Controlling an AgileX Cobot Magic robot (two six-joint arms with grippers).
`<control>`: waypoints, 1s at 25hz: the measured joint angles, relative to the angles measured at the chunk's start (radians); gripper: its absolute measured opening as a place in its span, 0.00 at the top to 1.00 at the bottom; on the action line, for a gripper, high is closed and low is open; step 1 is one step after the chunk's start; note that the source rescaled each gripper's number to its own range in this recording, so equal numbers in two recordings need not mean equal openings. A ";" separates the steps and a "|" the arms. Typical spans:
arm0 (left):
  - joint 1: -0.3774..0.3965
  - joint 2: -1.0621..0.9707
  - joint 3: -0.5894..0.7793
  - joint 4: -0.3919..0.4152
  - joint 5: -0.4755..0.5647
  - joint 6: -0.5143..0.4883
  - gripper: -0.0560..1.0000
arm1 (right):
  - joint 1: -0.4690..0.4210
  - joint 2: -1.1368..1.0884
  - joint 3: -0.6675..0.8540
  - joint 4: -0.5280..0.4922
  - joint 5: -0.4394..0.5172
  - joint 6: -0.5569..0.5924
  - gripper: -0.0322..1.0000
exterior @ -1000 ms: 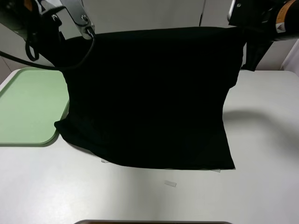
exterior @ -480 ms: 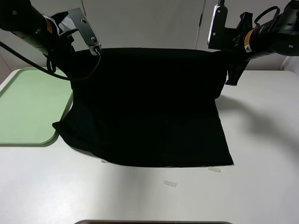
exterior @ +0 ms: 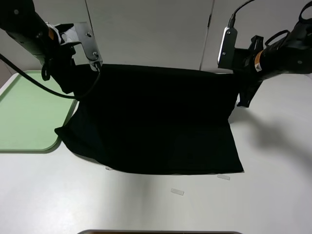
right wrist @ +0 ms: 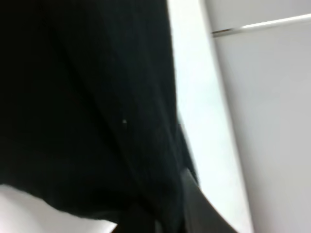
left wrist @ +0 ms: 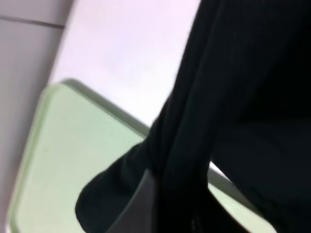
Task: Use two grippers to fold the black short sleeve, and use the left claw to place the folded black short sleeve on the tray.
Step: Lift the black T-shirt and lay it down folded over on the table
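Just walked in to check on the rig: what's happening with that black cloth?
Both arms are mid-fold. The left gripper and the right gripper each pinch a far corner of the black short sleeve, holding that edge raised while the near edge lies on the white table. The cloth only overlaps the edge of the green tray at the left.

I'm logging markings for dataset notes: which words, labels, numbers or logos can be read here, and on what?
No text is readable in any view.
black short sleeve: plain, no print shows.
tray: plain green, unmarked.
white strip on the table: too small to tell.
orange patch on the right arm: too small to read.
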 joint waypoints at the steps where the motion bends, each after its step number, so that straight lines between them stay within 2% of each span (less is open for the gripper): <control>1: 0.000 0.000 0.000 -0.018 0.021 0.025 0.93 | 0.000 0.000 0.017 0.005 0.001 -0.017 0.97; 2: 0.000 0.000 0.000 -0.018 0.021 0.025 0.93 | 0.000 0.000 0.040 0.013 0.004 -0.038 0.97; 5: 0.000 0.000 -0.001 -0.112 0.090 0.148 0.93 | 0.000 0.000 0.104 0.038 0.027 -0.091 0.97; 9: -0.001 0.000 -0.001 -0.228 0.195 0.347 0.93 | 0.000 0.000 0.117 0.086 0.050 -0.098 0.97; 11: -0.001 0.000 -0.001 -0.271 0.253 0.446 0.93 | 0.000 0.000 0.117 0.160 0.064 -0.100 0.97; 14: -0.001 0.002 -0.001 -0.285 0.305 0.500 0.93 | 0.000 0.000 0.121 0.209 0.071 -0.104 0.97; 19: -0.001 0.007 0.012 -0.281 0.308 0.487 0.90 | 0.000 0.000 0.124 0.286 0.104 -0.143 0.96; 20: -0.001 0.007 0.017 -0.273 0.312 0.482 0.85 | 0.000 0.000 0.124 0.303 0.121 -0.154 0.94; 22: 0.000 0.007 0.027 -0.237 0.338 0.477 0.73 | -0.005 0.000 0.124 0.373 0.214 -0.202 0.77; 25: 0.011 0.007 0.040 -0.189 0.377 0.468 0.50 | -0.006 0.000 0.127 0.468 0.285 -0.279 0.51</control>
